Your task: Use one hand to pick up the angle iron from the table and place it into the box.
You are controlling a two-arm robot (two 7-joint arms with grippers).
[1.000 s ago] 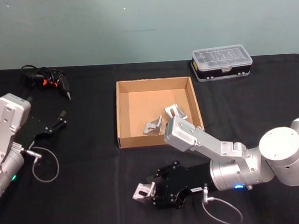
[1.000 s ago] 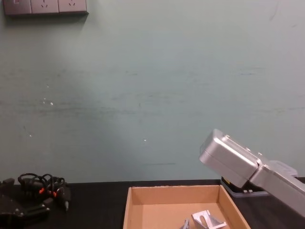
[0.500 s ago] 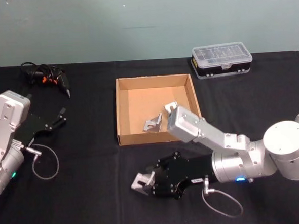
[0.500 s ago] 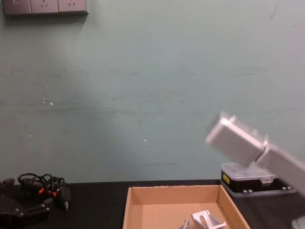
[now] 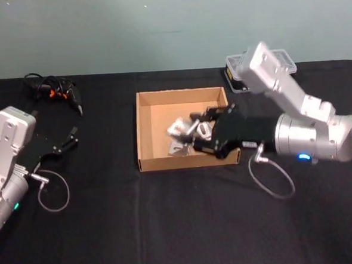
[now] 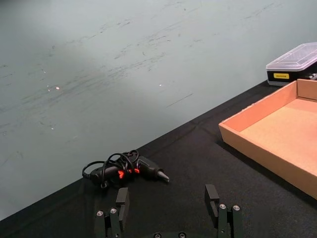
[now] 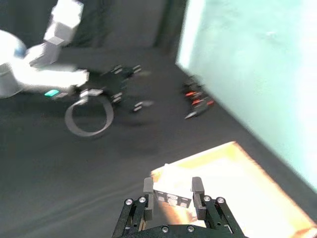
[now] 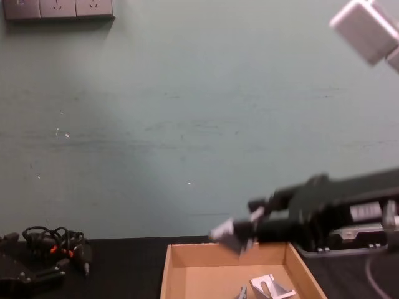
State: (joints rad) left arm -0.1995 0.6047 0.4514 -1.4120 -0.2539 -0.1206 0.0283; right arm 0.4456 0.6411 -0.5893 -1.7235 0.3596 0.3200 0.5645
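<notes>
The table [image 5: 170, 228] is the widest thing here, a flat black matte top running back to a plain pale green wall [image 8: 187, 124], with a row of sockets [image 8: 59, 9] set high on that wall. On it sits the box [image 5: 141, 134], a shallow open cardboard tray, and every other place can be told from it. The right arm [image 5: 308, 136] reaches in from the box's right side, so that the right gripper [image 5: 188, 130] hangs above the tray's floor rather than over the bare tabletop, seemingly so that a release would drop the part inside the walls. Its fingers are closed on the angle iron [image 7: 172, 194], which is clamped between them, clear of the cardboard. Well to the left of the box the left gripper [image 6: 168, 218] rests idle near the table, fingers spread and empty, out of the working arm's way. Behind the box's right corner stands a black case with a clear lid [image 5: 261, 72]. Behind and left of the box lies a corded tool [image 5: 57, 92]. More brackets [image 8: 268, 289] already lie inside the box.
</notes>
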